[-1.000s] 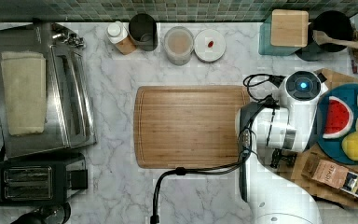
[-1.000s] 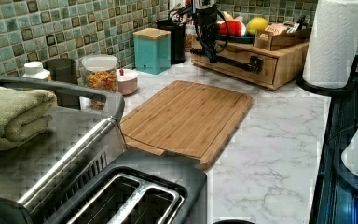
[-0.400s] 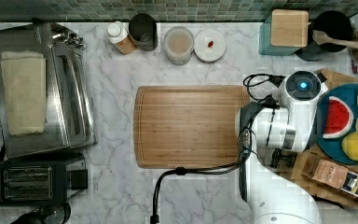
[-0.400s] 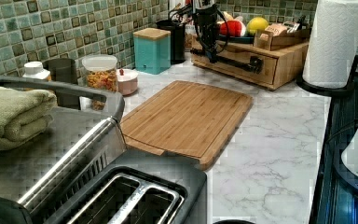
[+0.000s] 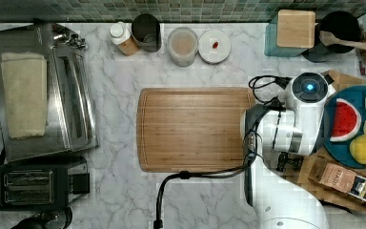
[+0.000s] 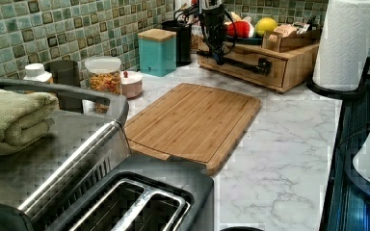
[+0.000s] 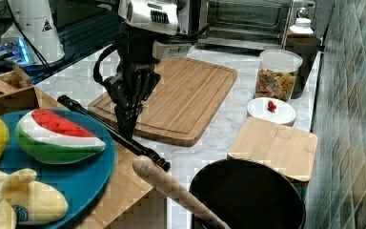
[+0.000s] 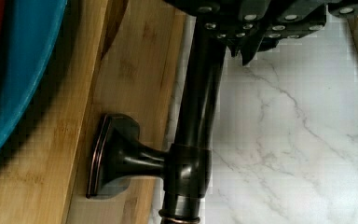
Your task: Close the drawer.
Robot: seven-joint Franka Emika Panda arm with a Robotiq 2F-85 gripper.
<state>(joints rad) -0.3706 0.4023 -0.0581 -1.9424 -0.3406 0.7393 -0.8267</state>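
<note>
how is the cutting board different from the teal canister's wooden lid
The cutting board is a long rectangle with a groove near its edge; the lid is a smaller, plain square. The cutting board lies flat on the marble counter; the lid sits raised on the teal canister. Both are light wood with rounded corners.

In the top view the arm hides the drawer's front, leaving bare wood at the surface's right edge. The wrist view cuts off the black bar handle at both ends (one post shows), and the tool covers its upper stretch.
</note>
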